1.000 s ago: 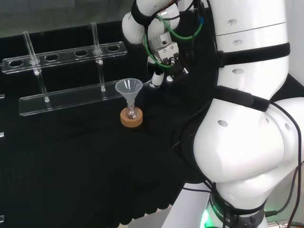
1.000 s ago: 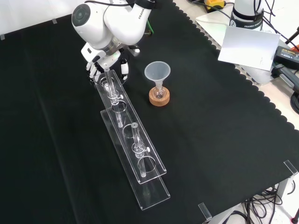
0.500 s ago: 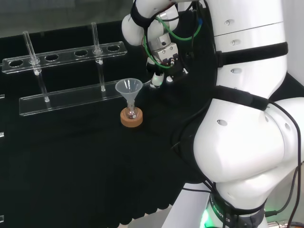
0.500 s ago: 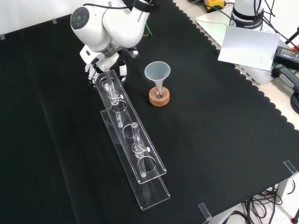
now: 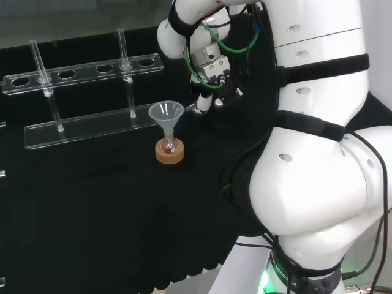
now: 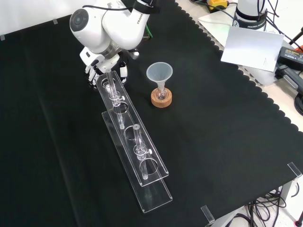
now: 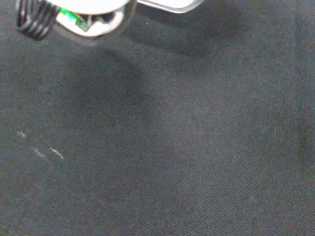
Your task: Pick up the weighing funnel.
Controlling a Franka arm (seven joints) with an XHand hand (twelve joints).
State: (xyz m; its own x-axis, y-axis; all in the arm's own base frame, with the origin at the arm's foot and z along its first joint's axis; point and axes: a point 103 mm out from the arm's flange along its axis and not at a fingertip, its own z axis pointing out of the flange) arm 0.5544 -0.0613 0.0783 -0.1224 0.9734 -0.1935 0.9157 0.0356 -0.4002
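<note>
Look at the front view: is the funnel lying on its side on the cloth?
No, the funnel stands mouth up with its stem in a small flask on a cork ring.

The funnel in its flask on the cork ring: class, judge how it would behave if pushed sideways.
Probably top-heavy: the funnel flares wide above a small flask, so it may tip. The cork ring likely grips the cloth. Clear and thin, it seems light, fragile.

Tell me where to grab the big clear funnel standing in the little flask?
Probably by the wide cone of the clear cone-shaped funnel, pinched from above: it stands mouth up, its stem inside the small clear flask on the cork ring, so straight up frees it.
</note>
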